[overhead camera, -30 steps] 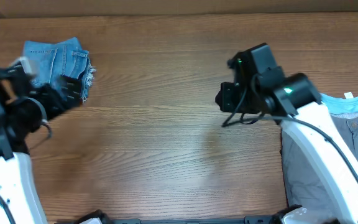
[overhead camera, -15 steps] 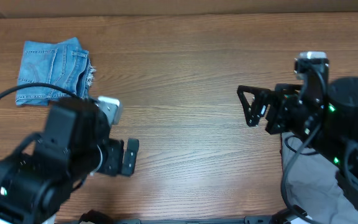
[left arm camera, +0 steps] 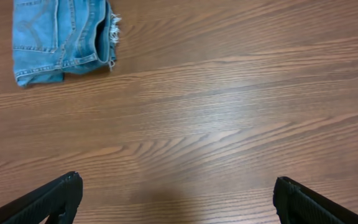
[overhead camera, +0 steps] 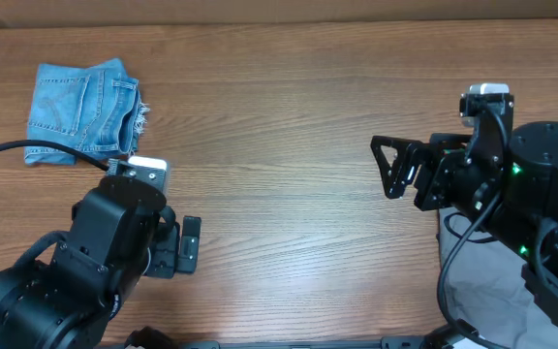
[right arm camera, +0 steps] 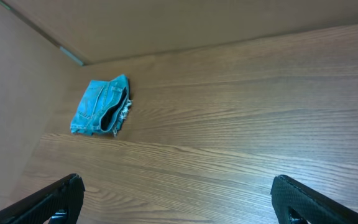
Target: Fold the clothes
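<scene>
Brown wood worktop (overhead camera: 289, 116) fills all my screens, with a plain tan wall behind it. On it I see the jeans (overhead camera: 83, 111), folded into a small light-blue square. They lie flat near the worktop's far left corner. A frayed hem sticks out along the square's right edge, and I can see a stitched pocket on top. Nothing is touching the jeans.

Closest to the jeans are the left fingers (left arm camera: 55, 198). They sit a little way toward me and to the right of the jeans, over bare wood. They are spread wide apart and hold nothing. A black cable (overhead camera: 37, 148) runs just past the near edge of the jeans.

Well apart from the jeans, across the worktop to the right, are the right fingers (right arm camera: 48, 200). They point back toward the jeans, spread wide, with nothing between them. Farthest from the jeans, under the right arm, lies a grey cloth (overhead camera: 478, 291).
</scene>
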Motion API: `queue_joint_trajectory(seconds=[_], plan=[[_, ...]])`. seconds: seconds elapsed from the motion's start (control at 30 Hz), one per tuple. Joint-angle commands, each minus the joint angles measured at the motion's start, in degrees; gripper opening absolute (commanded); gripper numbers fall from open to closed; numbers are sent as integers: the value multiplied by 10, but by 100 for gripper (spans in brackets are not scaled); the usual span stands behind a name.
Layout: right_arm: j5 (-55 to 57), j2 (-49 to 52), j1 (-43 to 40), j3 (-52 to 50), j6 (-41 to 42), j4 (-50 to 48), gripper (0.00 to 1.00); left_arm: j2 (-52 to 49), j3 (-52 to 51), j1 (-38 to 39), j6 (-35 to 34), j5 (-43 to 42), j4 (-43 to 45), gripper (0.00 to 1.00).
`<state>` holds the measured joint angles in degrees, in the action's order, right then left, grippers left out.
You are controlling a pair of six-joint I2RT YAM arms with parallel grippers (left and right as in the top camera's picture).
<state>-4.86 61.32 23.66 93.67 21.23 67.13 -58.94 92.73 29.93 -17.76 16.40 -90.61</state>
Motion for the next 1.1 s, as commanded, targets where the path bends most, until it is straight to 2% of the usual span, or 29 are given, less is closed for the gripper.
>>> queue_joint_trajectory(seconds=[0.0, 0.43, 0.67, 0.83, 1.07], plan=[[8, 5, -2, 6, 2, -1, 100, 1, 10, 3, -11, 20, 2, 100], [11, 38, -2, 5, -5, 10, 100, 1, 10, 3, -11, 20, 2, 100], [86, 23, -2, 0, -7, 16, 100, 1, 10, 3, -11, 20, 2, 100], [115, -20, -21, -70, -7, -135, 100, 1, 10, 3, -11, 20, 2, 100], [112, -105, -43, -298, -6, -397, 100, 1, 10, 3, -11, 20, 2, 100]])
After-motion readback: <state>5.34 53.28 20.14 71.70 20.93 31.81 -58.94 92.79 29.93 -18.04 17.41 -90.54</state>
